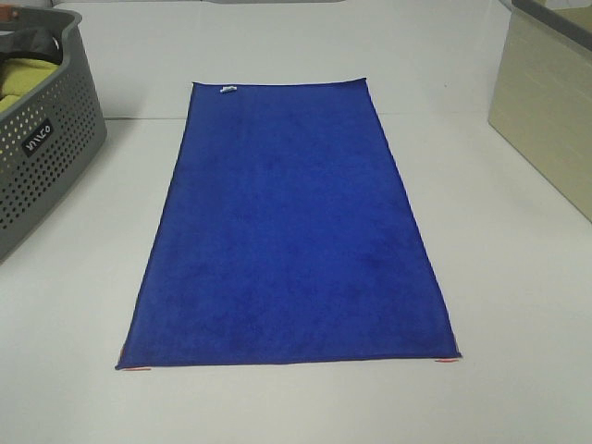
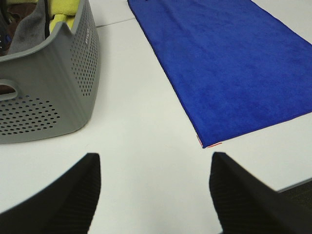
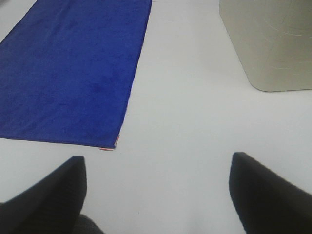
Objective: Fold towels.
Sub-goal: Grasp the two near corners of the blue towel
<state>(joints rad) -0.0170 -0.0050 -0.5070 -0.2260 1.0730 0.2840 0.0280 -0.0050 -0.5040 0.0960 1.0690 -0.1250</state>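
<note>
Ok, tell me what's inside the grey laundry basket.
A yellow-green cloth and some grey fabric show above the rim of the basket. Anything lower is hidden by its walls.

Bright, even light (soft shadows), slight blur.

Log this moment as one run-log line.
stage: pre-fold | blue towel: flat, unfolded | left gripper: open, empty | right gripper: open, empty | grey basket: left of towel

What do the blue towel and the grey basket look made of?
Blue towel: plush fabric, likely microfibre; matte, fuzzy nap, stitched hem. Grey basket: probably moulded plastic; smooth, semi-matte walls with regular rows of holes and a cut-out handle.
</note>
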